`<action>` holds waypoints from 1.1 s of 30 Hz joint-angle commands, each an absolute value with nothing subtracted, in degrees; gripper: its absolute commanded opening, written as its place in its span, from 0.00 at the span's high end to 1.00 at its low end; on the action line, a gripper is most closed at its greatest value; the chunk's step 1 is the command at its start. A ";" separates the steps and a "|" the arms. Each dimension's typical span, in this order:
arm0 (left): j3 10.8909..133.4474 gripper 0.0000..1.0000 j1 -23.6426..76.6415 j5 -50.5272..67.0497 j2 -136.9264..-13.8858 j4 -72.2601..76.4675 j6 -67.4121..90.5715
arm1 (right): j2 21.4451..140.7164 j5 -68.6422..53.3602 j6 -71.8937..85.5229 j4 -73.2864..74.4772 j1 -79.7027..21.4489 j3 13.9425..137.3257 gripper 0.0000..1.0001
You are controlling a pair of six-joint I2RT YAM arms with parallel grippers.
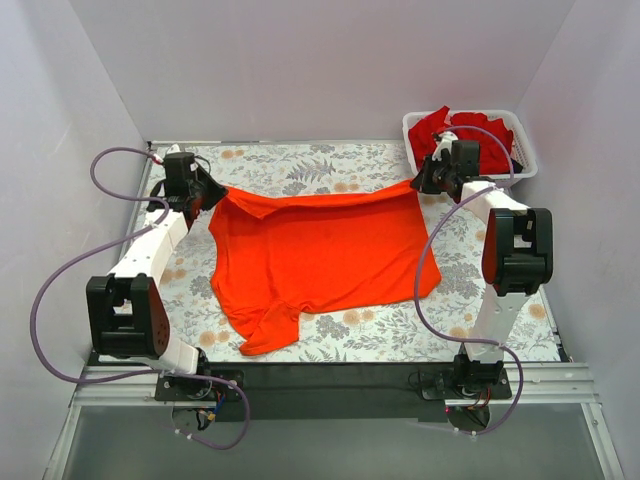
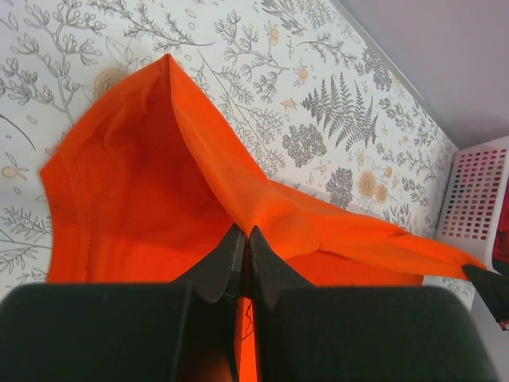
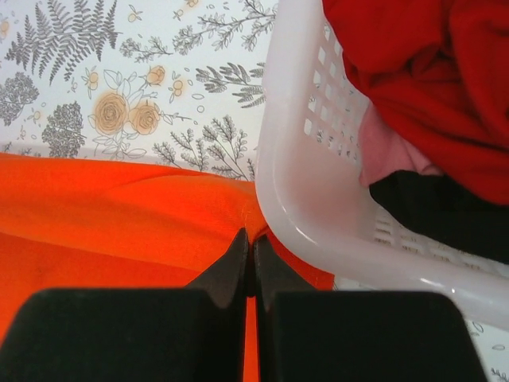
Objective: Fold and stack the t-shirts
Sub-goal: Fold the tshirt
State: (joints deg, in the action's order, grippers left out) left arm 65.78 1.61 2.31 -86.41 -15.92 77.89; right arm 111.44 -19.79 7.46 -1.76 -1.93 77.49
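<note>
Your left gripper (image 1: 207,190) and right gripper (image 1: 424,181) are each pinched tight on a far corner of the bright orange-red cloth t-shirt (image 1: 320,255), spread mid-table. Deeper red shirts (image 1: 497,140) sit in the white plastic mesh basket (image 1: 528,152), far right.

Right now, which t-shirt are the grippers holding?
The bright orange-red t-shirt, stretched between the left gripper and right gripper; the deeper red t-shirts lie heaped in the white basket.

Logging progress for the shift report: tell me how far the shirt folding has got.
Done: nothing folded or stacked yet. In hand: the left gripper and right gripper pinch the far edge of the orange t-shirt. Remaining: folding it, plus the red shirts in the basket.
</note>
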 commanded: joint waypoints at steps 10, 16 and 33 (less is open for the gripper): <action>54.85 1.00 1.32 2.28 -76.56 -14.86 88.50 | 107.58 -17.05 6.59 1.85 -1.58 73.74 0.99; 48.70 1.00 1.32 3.34 -74.54 -12.66 92.19 | 108.10 -17.58 7.20 1.76 -1.58 71.90 0.99; 35.33 1.00 1.32 3.61 -69.87 -7.12 97.74 | 111.00 -16.00 8.61 1.85 -1.58 69.96 0.94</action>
State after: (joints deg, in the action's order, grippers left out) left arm 35.66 1.61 4.32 -71.57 -8.82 96.90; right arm 110.37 -16.73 8.03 2.92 -1.87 70.59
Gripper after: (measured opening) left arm 0.015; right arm 0.059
